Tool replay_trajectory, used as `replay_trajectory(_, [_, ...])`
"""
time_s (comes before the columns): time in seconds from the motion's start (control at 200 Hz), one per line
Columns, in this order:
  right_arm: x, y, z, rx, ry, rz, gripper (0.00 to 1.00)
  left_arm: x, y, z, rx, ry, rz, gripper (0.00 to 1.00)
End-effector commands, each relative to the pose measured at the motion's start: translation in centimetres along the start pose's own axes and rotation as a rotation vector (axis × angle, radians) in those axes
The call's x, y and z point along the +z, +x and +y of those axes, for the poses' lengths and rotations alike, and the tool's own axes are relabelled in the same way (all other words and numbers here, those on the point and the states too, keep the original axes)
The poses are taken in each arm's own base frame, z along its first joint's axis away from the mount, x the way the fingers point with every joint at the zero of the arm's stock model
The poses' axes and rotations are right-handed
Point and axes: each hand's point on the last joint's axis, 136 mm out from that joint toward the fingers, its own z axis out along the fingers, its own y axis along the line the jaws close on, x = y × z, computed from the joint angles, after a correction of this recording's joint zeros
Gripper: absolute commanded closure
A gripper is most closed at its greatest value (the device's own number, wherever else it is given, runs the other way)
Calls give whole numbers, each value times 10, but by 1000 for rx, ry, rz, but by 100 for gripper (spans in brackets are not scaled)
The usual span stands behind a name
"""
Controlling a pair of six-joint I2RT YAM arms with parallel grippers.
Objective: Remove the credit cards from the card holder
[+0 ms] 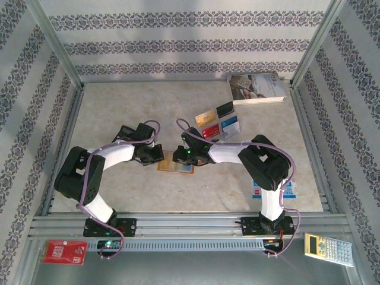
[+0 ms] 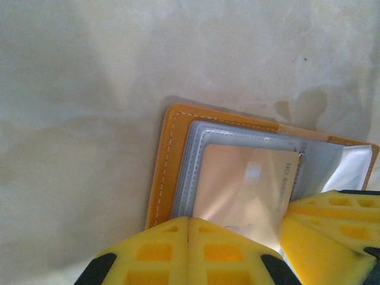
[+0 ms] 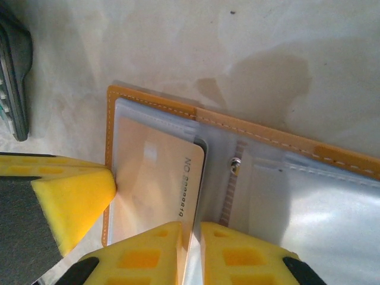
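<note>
The tan-orange card holder [image 1: 175,165] lies open on the table between both grippers, its clear pockets facing up [image 2: 161,172] [image 3: 261,133]. A pale gold credit card [image 2: 246,184] [image 3: 154,172] sticks partway out of a left-hand pocket. My right gripper [image 1: 191,157] [image 3: 191,228] is part open at the card's near corner, the card's edge running between its yellow fingers. My left gripper [image 1: 157,155] [image 2: 188,219] is shut, tips pressed down on the holder's left side beside the card. Its yellow finger [image 3: 71,196] touches the card's outer edge in the right wrist view.
Several loose cards [image 1: 217,122] lie fanned out behind the holder, and a book [image 1: 255,88] rests at the back right. A blue item [image 1: 290,190] sits under the right arm. Off the table's near edge are a calculator [image 1: 328,248] and a red packet [image 1: 64,252].
</note>
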Motion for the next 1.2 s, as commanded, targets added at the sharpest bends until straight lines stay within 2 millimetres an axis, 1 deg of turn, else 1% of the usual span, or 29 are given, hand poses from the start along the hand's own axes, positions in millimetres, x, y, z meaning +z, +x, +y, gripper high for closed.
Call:
replay_trajectory(0.0, [7, -1, 5, -9, -19, 18, 83, 9, 22, 21, -5, -88, 81, 98])
replay_trajectory(0.28, [12, 0, 11, -21, -45, 46, 83, 13, 31, 7, 13, -5, 145, 98])
replay_trajectory(0.38, [11, 0, 13, -22, -49, 45, 83, 15, 33, 8, 14, -7, 158, 98])
replay_trajectory(0.48, [7, -3, 15, -27, -51, 28, 85, 16, 35, 11, 14, -18, 163, 98])
replay_trajectory(0.635, [2, -5, 15, -18, -57, 16, 89, 14, 31, 14, 14, -37, 145, 98])
replay_trajectory(0.759, [-4, -8, 11, -1, -46, -11, 92, 7, 25, 12, 19, -45, 111, 98])
replay_trajectory(0.834, [-10, -10, 7, 2, -37, -30, 93, 1, 20, 10, 26, -52, 85, 96])
replay_trajectory(0.974, [-16, -8, 0, 19, -20, -39, 94, -9, 9, -1, 44, -36, 50, 92])
replay_trajectory(1.199, [-22, -7, -16, 39, 20, -56, 95, -14, 5, -5, 50, -36, 34, 90])
